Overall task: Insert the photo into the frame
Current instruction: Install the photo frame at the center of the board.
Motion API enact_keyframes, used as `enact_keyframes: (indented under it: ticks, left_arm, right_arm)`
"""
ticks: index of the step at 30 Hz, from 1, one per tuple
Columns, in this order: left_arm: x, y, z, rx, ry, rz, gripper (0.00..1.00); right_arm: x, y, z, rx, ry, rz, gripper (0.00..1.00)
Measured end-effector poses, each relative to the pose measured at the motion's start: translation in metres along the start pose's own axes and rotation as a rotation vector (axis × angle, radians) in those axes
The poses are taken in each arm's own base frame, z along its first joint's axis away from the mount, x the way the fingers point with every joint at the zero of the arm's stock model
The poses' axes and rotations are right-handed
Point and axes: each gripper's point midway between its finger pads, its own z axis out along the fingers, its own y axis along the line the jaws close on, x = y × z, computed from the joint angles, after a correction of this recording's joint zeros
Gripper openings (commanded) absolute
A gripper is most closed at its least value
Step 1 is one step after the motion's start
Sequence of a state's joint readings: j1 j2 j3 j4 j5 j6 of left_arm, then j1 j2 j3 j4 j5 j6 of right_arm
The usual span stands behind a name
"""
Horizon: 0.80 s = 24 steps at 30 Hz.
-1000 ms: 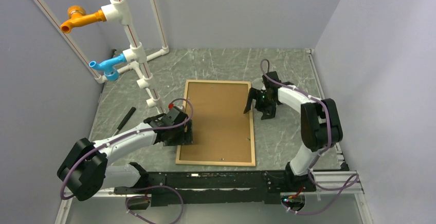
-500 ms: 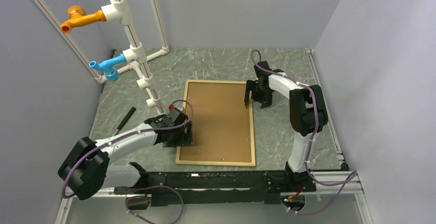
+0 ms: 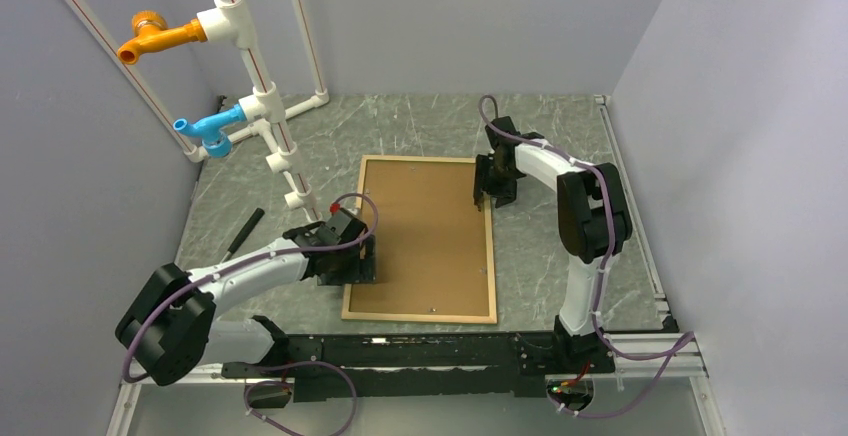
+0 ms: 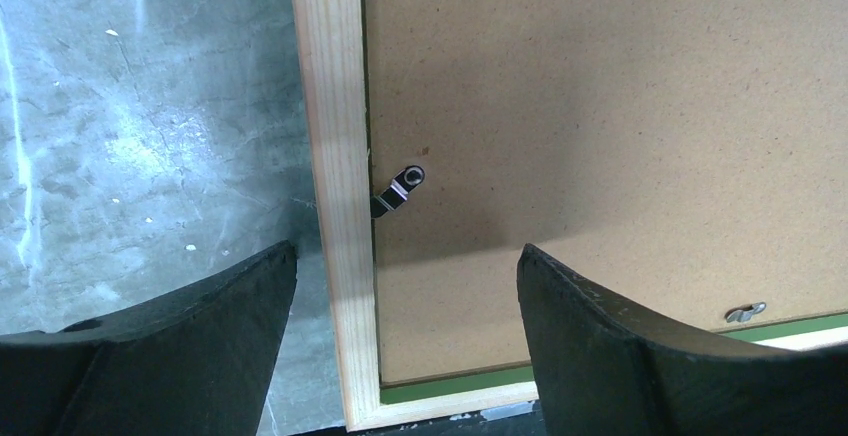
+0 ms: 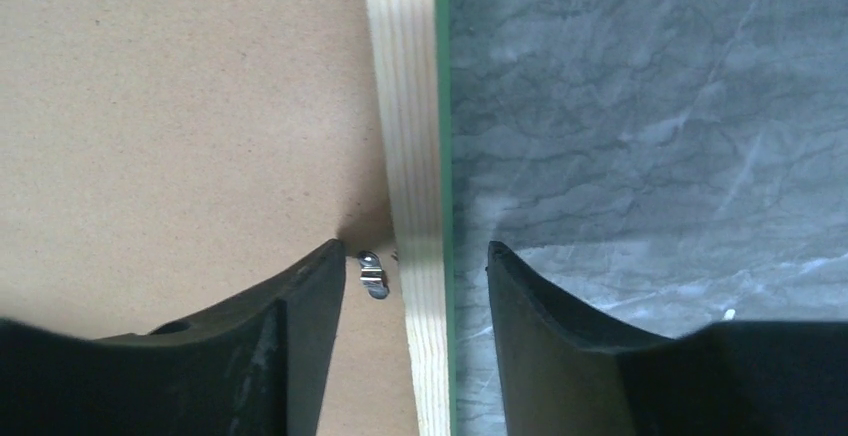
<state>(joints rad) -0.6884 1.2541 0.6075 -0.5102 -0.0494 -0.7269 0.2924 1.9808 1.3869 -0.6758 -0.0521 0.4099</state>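
Note:
The frame [image 3: 491, 246] lies flat mid-table, pale wood side up, with the brown backing board [image 3: 425, 236] set inside it. The photo is hidden. My left gripper [image 3: 362, 261] is open and straddles the frame's left rail [image 4: 335, 156] near its near-left corner, with one finger over the table and one over the board [image 4: 600, 106]. A small turn clip [image 4: 400, 189] sits just ahead of my left gripper [image 4: 406, 251]. My right gripper [image 3: 484, 188] is open and straddles the right rail [image 5: 405, 106] near the far-right corner. A metal clip [image 5: 371, 273] lies between my right gripper's [image 5: 416, 246] fingers.
A white pipe rack [image 3: 262, 106] with an orange tap [image 3: 150, 36] and a blue tap [image 3: 205, 128] stands at the far left. A black stick-like tool [image 3: 243, 233] lies on the table left of the frame. Walls close in on three sides.
My right gripper has moved away, along the frame's right rail toward the far corner. The left arm has hardly moved.

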Motion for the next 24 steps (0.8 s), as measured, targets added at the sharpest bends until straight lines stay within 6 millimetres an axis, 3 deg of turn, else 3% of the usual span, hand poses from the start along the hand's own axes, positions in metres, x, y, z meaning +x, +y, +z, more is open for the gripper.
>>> enact_keyframes:
  ticks: [7,8,19,24]
  left_arm:
    - [-0.0013,-0.0008,0.0003,-0.005,0.003,0.0,0.86]
    - [-0.0017,-0.001,0.0002,-0.007,0.005,0.0,0.86]
    - [-0.0068,0.0049,0.0018,-0.052,0.003,-0.006,0.87]
    - [-0.0068,0.0061,0.0013,-0.058,0.002,-0.006,0.87]
  right_arm:
    - [-0.0002,0.0031,-0.0005,-0.004,-0.018,-0.008,0.02]
    - [-0.001,0.0018,-0.0004,0.002,-0.022,0.0,0.0]
    - [-0.0016,-0.0043,-0.0028,0.026,-0.05,-0.032,0.02]
    - [-0.0009,-0.0038,-0.0053,0.021,-0.057,-0.021,0.41]
